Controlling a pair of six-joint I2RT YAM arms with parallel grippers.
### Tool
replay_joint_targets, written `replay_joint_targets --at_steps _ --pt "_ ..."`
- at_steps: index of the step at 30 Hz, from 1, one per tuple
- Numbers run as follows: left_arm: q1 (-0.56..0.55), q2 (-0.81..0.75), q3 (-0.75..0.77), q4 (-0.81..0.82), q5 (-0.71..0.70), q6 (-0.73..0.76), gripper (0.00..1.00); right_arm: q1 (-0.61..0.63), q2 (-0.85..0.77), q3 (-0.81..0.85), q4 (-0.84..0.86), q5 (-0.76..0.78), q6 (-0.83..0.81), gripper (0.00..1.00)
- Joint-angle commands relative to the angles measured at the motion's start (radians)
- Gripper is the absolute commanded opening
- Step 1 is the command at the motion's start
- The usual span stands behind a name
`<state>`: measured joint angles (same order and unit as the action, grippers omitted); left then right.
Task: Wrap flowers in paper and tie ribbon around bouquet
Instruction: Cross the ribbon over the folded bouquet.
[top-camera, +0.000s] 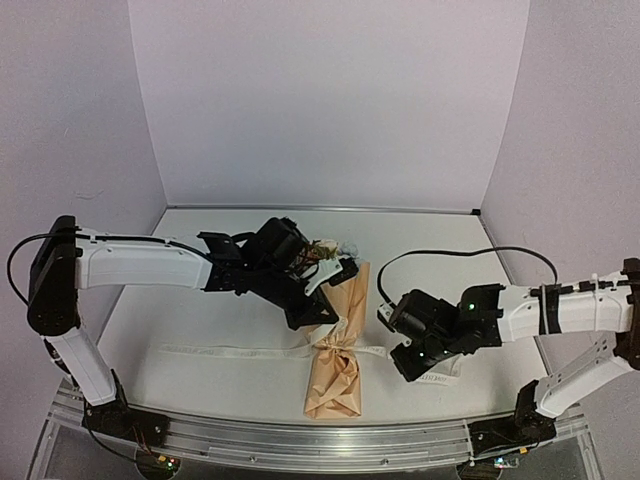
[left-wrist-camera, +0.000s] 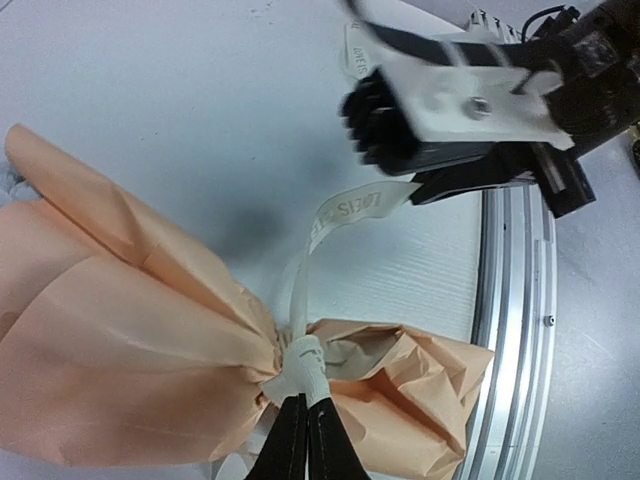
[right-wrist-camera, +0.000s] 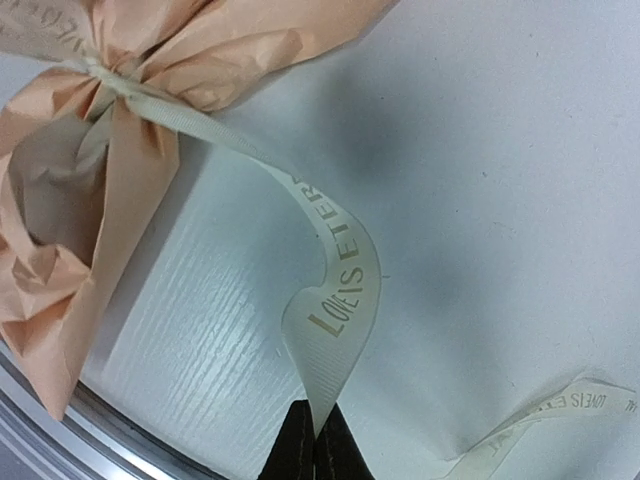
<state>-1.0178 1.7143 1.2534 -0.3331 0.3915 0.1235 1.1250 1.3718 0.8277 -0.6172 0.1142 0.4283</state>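
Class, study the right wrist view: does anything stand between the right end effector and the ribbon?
Nothing visible does. The right end effector is pinching the ribbon, which arcs unobstructed to its wrap around the bouquet.

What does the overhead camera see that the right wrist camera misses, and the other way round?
Only the overhead view shows the left arm and right arm, the flowers poking out of the paper at its far end, and the ribbon trailing off to the left. Only the right wrist view shows the ribbon's printed lettering and the right gripper pinched shut on it. Both show the tan paper cinched at its waist by the ribbon.
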Motion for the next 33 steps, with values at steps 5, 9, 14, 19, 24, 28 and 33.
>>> replay_joint_targets --at_steps 5,9,14,19,24,28,33 --pt "-0.101 0.121 0.150 -0.010 0.012 0.096 0.04 -0.135 0.115 0.063 0.021 -0.191 0.160 0.00" --pt "-0.153 0.172 0.189 -0.003 -0.037 0.140 0.04 -0.188 0.151 0.075 0.044 -0.240 0.203 0.00" --pt "-0.198 0.222 0.218 0.027 -0.138 0.192 0.05 -0.234 0.190 0.102 0.054 -0.308 0.236 0.00" --pt "-0.208 0.226 0.235 0.061 -0.154 0.191 0.06 -0.272 0.209 0.132 0.054 -0.357 0.260 0.00" --pt "-0.207 0.151 0.115 0.201 -0.185 0.129 0.05 -0.304 0.194 0.123 0.090 -0.400 0.294 0.00" --pt "-0.201 0.106 0.033 0.276 -0.209 0.070 0.03 -0.319 0.161 0.108 0.115 -0.430 0.295 0.00" --pt "-0.183 0.070 -0.042 0.328 -0.188 0.020 0.04 -0.337 0.126 0.079 0.143 -0.449 0.298 0.00"
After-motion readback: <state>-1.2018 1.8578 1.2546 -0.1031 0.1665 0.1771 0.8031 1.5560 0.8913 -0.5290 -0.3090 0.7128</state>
